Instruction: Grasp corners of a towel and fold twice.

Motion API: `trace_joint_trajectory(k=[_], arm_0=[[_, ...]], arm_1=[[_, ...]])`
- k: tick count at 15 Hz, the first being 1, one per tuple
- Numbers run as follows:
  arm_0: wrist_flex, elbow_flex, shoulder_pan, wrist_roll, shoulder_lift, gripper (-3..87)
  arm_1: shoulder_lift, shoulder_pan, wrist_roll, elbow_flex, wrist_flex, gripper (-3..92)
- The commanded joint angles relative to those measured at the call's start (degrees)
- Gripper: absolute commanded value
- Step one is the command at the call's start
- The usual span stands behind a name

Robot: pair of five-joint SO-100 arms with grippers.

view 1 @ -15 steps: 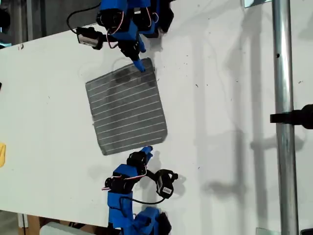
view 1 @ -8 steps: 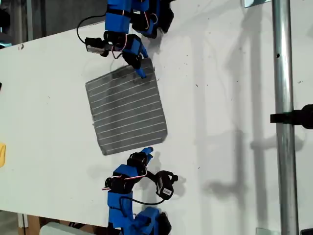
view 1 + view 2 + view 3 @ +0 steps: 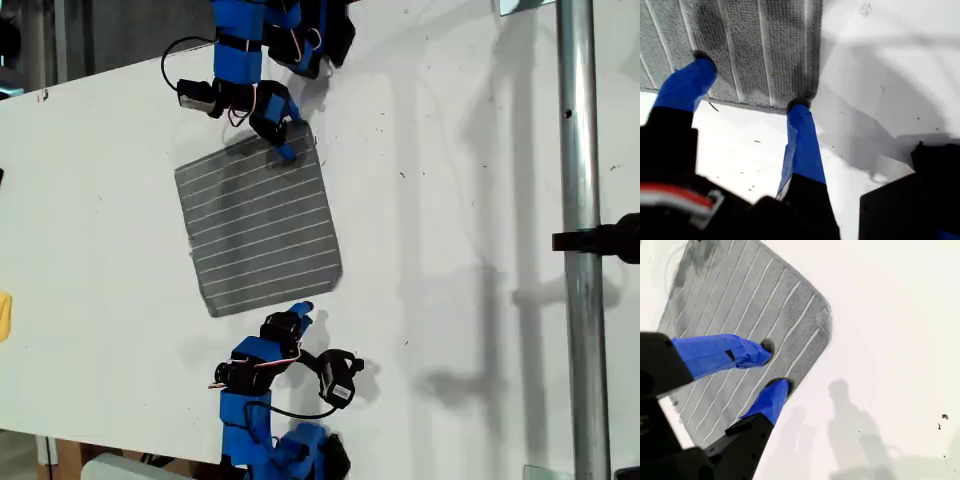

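The dark grey white-striped towel [image 3: 260, 225] lies flat and unfolded on the white table [image 3: 470, 200]. My first gripper [image 3: 283, 142] [image 3: 750, 82] is open at the towel's corner [image 3: 305, 130] nearest the arm at the top of the exterior view. One fingertip [image 3: 702, 60] rests on the cloth [image 3: 760, 40] and the other fingertip [image 3: 797, 106] sits at its edge. My second gripper [image 3: 298, 315] [image 3: 775, 365] is open with nothing between its jaws. It stands just off the towel's [image 3: 740, 305] opposite edge, near the corner [image 3: 335, 272] [image 3: 825, 315] on the exterior view's right.
A metal pole [image 3: 575, 200] with a black clamp [image 3: 610, 238] runs down the exterior view's right. A yellow object [image 3: 4, 315] shows at that view's left edge. Dark specks mark the table near the first arm's base [image 3: 290, 30].
My first gripper has swung and shifted a little onto the towel's corner. The second arm and the towel have not moved.
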Motion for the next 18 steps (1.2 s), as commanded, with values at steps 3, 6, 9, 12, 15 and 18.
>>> trace_joint_trajectory(k=[3,6,9,12,15,18], arm_0=[[1.49,-3.08,-0.26,-0.97,0.70,9.8],[1.67,-2.72,-0.88,-0.88,1.05,10.0],[1.67,-2.46,-1.58,-0.35,1.23,10.1],[1.67,-2.02,-1.93,0.18,1.67,10.3],[1.41,-1.41,-2.02,0.26,2.20,10.4],[1.14,0.62,-1.93,-0.35,3.96,10.5]], arm_1=[[-2.46,3.60,-1.76,-1.85,-3.69,25.6],[-2.02,-1.14,0.35,-7.03,3.96,33.6],[9.58,-0.97,1.14,-9.32,15.29,34.0],[16.08,-0.88,1.23,-9.76,19.16,33.5],[13.80,0.00,0.79,-6.50,13.89,33.5],[-0.53,0.88,-0.09,-5.10,3.34,34.4]])
